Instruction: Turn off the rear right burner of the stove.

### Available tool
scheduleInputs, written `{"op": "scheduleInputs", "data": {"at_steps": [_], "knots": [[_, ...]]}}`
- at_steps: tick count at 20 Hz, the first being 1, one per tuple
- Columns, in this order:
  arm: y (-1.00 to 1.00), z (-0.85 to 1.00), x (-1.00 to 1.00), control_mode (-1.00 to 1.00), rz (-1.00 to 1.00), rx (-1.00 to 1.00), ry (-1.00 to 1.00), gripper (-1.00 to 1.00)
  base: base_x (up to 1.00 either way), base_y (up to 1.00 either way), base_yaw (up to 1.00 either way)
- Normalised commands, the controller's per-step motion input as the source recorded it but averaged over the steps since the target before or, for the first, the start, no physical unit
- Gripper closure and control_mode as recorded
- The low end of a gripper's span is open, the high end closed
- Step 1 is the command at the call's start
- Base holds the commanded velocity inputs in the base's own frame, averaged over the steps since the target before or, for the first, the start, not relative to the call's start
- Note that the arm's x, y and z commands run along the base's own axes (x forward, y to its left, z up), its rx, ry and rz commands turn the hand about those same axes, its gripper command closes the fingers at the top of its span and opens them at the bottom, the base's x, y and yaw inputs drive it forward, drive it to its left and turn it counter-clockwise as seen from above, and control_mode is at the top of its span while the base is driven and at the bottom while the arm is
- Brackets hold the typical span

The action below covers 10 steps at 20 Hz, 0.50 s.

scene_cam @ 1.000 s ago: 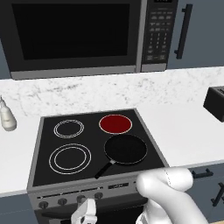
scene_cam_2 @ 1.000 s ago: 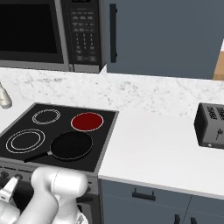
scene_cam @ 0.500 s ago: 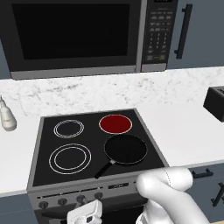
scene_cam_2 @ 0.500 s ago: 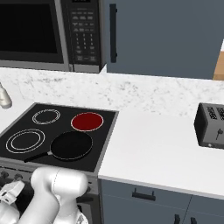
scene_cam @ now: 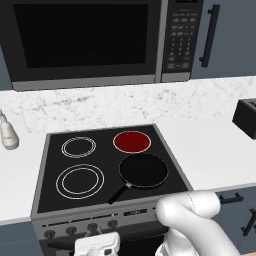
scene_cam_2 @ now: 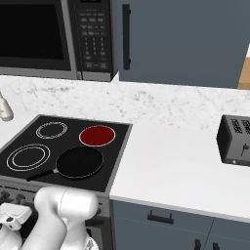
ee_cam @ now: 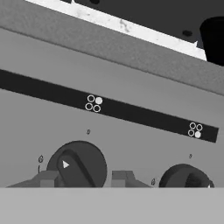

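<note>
the white two-finger gripper (ee_cam: pixel 83 178), fingers apart, straddles a round dark knob (ee_cam: pixel 77 168) on the grey steel stove front (ee_cam: pixel 131 144). the glowing red round rear right burner (scene_cam: pixel 132 141) sits rear right; tips slipping could leave it lit.

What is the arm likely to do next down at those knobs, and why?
Probably close the tool on the knob that sits between its open fingers, then twist it. The marker above that knob has its upper right dot filled, and the rear right burner glows red.
</note>
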Motion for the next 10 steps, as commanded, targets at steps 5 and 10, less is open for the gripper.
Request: {"op": "scheduleInputs", "data": {"at_steps": [5,10], "knots": [[0.0,0.25,0.0,-1.0,0.0,0.29,0.0,1.0,0.0,0.0,0.0],[0.0,0.36,0.0,-1.0,0.0,0.19,0.01,1.0,0.0,0.0,0.0]]}}
